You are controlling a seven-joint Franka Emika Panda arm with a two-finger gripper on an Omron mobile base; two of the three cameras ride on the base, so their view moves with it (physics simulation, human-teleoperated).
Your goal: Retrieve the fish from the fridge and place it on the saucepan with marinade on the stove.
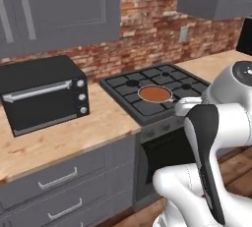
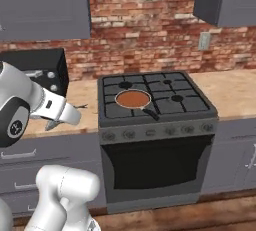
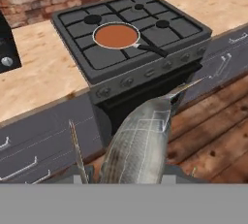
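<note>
Toaster oven (image 1: 44,93) beside stove (image 1: 157,91) (left)

Rendered pictures, evenly lit, moderately bright, no clear light source. Shadows soft and faint: slight dark patch under toaster oven (image 1: 43,93) on wooden surface (image 1: 74,132). No glare; dull sheen on stove (image 2: 152,100) front only. Base views low in resolution, brick wall (image 2: 145,25) texture soft. Fish (image 3: 140,145) close to lens in hand view, texture stretched, coarse.
</note>
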